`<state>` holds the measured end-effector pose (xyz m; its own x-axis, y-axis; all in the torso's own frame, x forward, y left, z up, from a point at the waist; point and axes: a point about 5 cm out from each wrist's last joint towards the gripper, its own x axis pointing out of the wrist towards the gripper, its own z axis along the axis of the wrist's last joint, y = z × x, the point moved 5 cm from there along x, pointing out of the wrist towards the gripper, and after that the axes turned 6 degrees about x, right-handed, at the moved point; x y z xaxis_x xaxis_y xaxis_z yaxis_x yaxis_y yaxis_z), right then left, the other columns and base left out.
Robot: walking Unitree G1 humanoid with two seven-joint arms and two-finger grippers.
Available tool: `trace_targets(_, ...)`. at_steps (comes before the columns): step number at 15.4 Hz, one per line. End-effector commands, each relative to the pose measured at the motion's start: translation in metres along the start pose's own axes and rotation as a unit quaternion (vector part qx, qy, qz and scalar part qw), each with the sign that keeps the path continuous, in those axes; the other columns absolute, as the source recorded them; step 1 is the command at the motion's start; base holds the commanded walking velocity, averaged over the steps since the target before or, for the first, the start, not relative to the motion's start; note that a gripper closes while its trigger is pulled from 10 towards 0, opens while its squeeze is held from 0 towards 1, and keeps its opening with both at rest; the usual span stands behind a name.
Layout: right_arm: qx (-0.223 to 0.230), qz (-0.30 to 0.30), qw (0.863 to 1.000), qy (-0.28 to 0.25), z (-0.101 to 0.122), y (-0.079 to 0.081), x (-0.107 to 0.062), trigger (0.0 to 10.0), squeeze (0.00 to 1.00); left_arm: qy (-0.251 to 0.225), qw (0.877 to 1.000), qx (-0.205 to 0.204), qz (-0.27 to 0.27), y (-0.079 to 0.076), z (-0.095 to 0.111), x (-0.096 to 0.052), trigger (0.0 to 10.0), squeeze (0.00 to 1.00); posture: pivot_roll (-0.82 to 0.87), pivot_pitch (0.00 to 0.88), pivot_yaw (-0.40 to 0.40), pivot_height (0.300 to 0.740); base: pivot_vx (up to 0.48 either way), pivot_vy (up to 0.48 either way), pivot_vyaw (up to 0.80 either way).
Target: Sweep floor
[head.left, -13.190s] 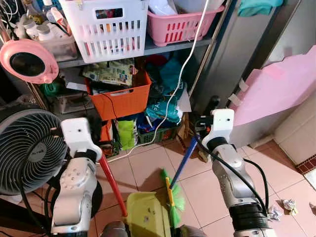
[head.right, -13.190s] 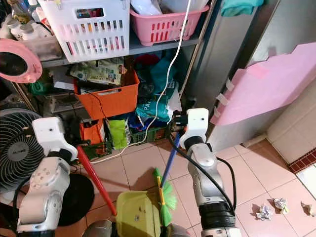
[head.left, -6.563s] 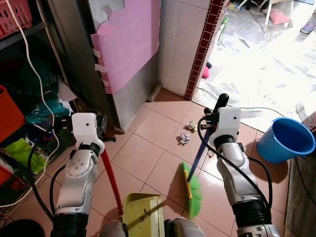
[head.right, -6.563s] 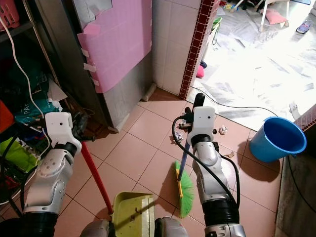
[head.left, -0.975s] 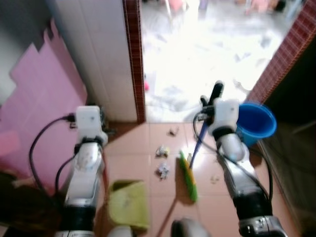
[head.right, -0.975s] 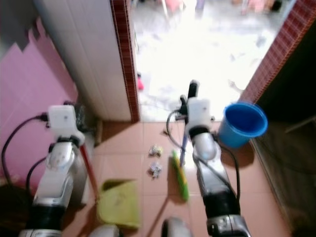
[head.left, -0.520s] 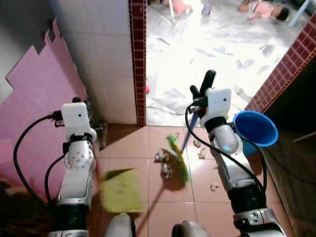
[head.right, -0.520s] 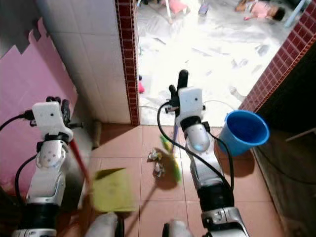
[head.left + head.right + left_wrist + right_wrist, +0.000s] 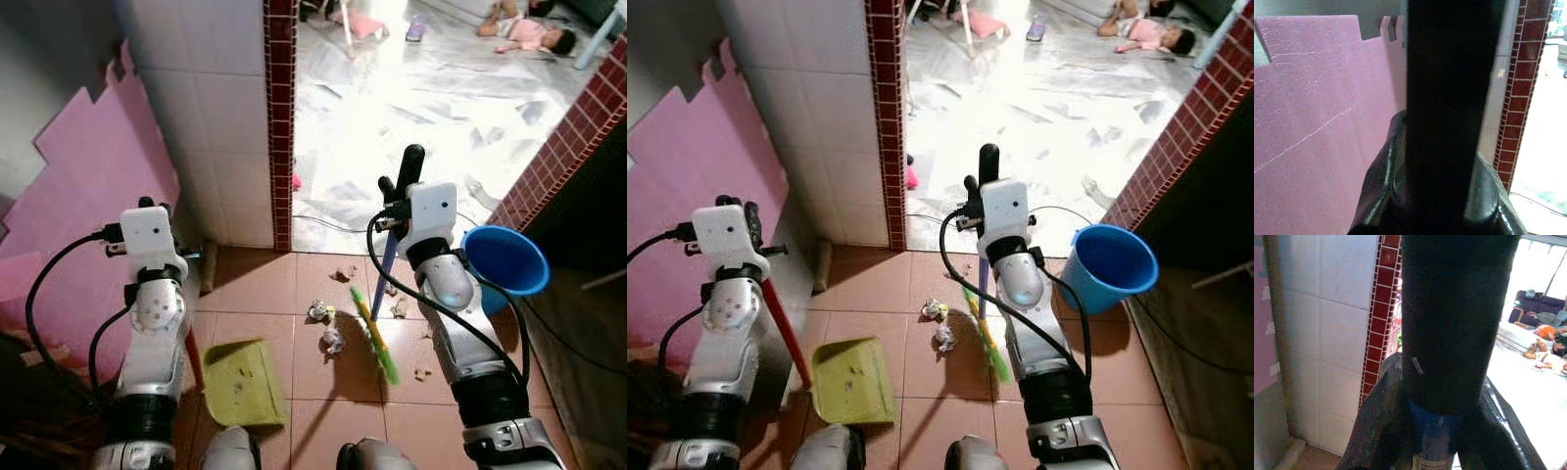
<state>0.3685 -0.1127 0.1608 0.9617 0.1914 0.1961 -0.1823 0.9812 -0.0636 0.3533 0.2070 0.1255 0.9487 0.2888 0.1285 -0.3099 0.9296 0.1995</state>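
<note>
The broom [image 9: 375, 323] stands in the lower middle of the head views, its blue handle slanting down from the right gripper [image 9: 397, 201] to a green brush head resting on the terracotta floor tiles [image 9: 333, 416]. In the right wrist view the black fingers [image 9: 1371, 431] are closed around the blue shaft, gripping it just under its black end cap. Just left of the brush head lie two crumpled paper scraps [image 9: 326, 326], one behind the other; smaller bits of litter [image 9: 400, 306] sit near the handle's foot and another lies right of the brush.

The yellow-green dustpan [image 9: 242, 382] rests flat on the tiles at lower left, well apart from the scraps. Its red handle [image 9: 784, 328] rises up and left to the left gripper [image 9: 735, 217]. In the left wrist view that gripper's fingers [image 9: 1376, 181] are wrapped around a dark upright shaft, closed on it.

Right of the right arm, at the frame's right middle, a blue bucket [image 9: 506, 262] stands on the floor. A white-tiled wall [image 9: 211, 127] edged with a strip of red brick tile [image 9: 280, 117] fills the upper left, with a pink foam board [image 9: 88, 206] taped to a grey metal cabinet farther left. Beyond the doorway, across the top of the frame, a brightly lit pale floor stretches away, and a person [image 9: 529, 29] lies on it at the upper right corner.
</note>
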Motion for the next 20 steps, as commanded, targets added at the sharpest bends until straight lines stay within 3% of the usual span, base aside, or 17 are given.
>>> trace_targets(1,0.006,0.003,1.000,-0.016,0.006,0.001,0.000,10.0,0.00,-0.036,0.999,0.004,0.011,0.004,0.016,0.007,10.0,0.00,0.01,0.089,-0.022,0.740,0.000,0.000,0.00)
trace_targets(2,0.010,0.012,1.000,-0.008,0.003,0.005,-0.004,10.0,0.00,-0.033,0.999,0.016,0.011,0.000,0.015,0.010,10.0,0.00,0.01,0.105,-0.018,0.740,0.000,0.000,0.00)
trace_targets(11,-0.010,-0.010,1.000,-0.008,0.002,-0.002,-0.013,10.0,0.00,-0.030,0.999,-0.034,-0.014,-0.035,0.018,0.033,10.0,0.00,-0.03,0.174,-0.003,0.740,0.000,0.000,0.00)
trace_targets(13,-0.008,-0.015,1.000,-0.007,0.002,-0.003,-0.015,10.0,0.00,-0.023,0.999,-0.031,-0.019,-0.047,0.014,0.034,10.0,0.00,-0.04,0.180,-0.003,0.740,0.000,0.000,0.00)
trace_targets(15,-0.008,-0.015,1.000,-0.009,0.004,-0.001,-0.016,10.0,0.00,-0.028,0.997,-0.061,-0.040,-0.062,0.014,0.031,10.0,0.00,-0.05,0.186,-0.003,0.740,0.000,0.000,0.00)
trace_targets(16,-0.008,-0.016,1.000,-0.009,0.004,-0.001,-0.016,10.0,0.00,-0.046,0.996,-0.057,-0.044,-0.066,0.018,0.030,10.0,0.00,-0.06,0.188,-0.002,0.740,0.000,0.000,0.00)
trace_targets(20,-0.006,-0.015,1.000,-0.007,0.004,-0.001,-0.018,10.0,0.00,-0.044,0.996,-0.062,-0.038,-0.078,0.018,0.026,10.0,0.00,-0.06,0.192,-0.002,0.740,0.000,0.000,0.00)
